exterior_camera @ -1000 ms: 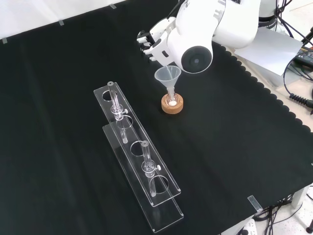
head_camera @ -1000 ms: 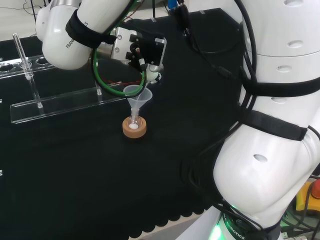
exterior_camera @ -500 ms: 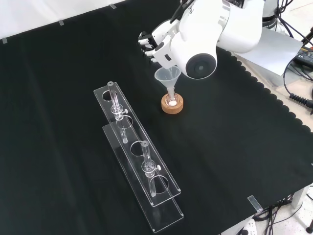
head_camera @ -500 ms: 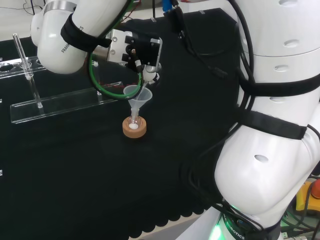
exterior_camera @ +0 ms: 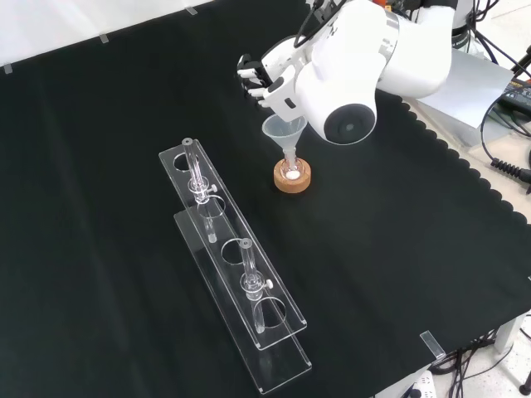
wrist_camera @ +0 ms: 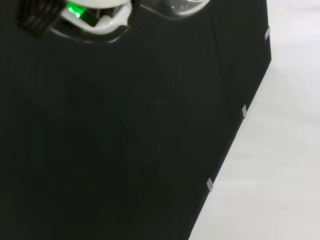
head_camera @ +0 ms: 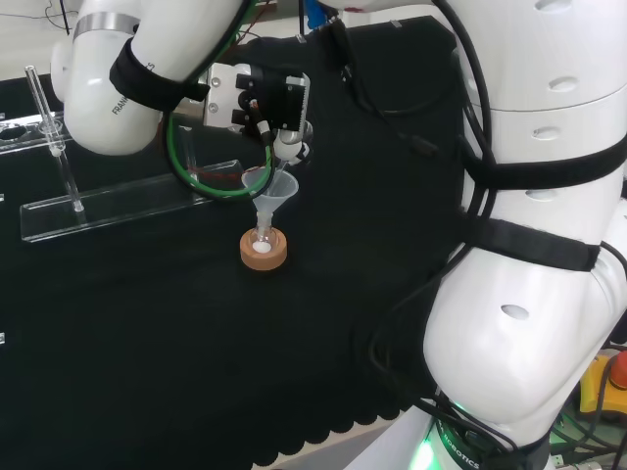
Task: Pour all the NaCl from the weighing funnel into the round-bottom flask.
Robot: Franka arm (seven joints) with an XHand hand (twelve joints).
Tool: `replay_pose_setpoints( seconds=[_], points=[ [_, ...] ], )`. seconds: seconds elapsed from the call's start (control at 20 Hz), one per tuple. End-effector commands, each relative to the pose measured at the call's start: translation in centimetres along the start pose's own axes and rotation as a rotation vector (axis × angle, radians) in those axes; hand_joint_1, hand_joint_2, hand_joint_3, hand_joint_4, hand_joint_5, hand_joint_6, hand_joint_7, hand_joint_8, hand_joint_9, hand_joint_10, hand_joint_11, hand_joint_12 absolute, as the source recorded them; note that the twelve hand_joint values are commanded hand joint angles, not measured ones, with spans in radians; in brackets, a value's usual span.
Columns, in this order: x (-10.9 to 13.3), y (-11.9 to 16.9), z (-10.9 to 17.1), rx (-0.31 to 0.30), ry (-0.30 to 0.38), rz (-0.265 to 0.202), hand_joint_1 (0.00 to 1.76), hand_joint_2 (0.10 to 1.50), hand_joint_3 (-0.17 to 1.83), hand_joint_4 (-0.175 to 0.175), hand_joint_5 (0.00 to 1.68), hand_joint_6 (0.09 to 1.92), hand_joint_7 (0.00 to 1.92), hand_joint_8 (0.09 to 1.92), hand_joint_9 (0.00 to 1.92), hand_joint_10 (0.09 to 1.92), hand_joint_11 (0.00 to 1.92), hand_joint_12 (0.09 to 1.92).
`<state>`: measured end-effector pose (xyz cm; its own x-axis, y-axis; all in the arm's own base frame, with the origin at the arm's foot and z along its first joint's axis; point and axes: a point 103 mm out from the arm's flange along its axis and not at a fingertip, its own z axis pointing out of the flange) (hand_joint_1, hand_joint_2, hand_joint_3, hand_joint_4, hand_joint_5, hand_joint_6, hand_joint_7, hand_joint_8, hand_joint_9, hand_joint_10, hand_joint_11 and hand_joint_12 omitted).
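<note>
Hand (exterior_camera: 264,81) up over a clear funnel (exterior_camera: 284,131), fingers bent; can't tell if holding anything. Funnel standing in a small flask (head_camera: 262,238) on a cork ring (exterior_camera: 292,177).

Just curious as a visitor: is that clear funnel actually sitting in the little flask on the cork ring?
Touching. The front view shows the funnel's stem running down into the flask.

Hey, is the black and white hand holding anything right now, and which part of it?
It cannot be told. The hand hovers above the clear plastic funnel in the small flask on its cork ring, its fingers curled, but whatever they may hold is unclear.
</note>
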<state>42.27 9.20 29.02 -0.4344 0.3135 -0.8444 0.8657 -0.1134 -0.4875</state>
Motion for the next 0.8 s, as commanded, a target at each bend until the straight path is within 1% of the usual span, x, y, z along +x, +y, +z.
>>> replay_pose_setpoints(
  seconds=[0.05, 0.35, 0.8],
  points=[
    [-0.09, -0.17, -0.29, -0.001, -0.024, 0.006, 1.09, 0.65, 0.80, 0.175, 1.12, 1.00, 0.87, 0.56, 1.17, 0.22, 0.89, 1.04],
    [-0.08, -0.29, -0.31, 0.003, -0.037, 0.009, 1.09, 0.65, 0.80, 0.175, 1.12, 1.00, 0.87, 0.55, 1.17, 0.22, 0.89, 1.04],
    [-0.02, -0.29, -0.33, 0.006, -0.035, 0.004, 1.09, 0.65, 0.80, 0.175, 1.12, 1.00, 0.87, 0.55, 1.17, 0.22, 0.89, 1.04]
  ],
)
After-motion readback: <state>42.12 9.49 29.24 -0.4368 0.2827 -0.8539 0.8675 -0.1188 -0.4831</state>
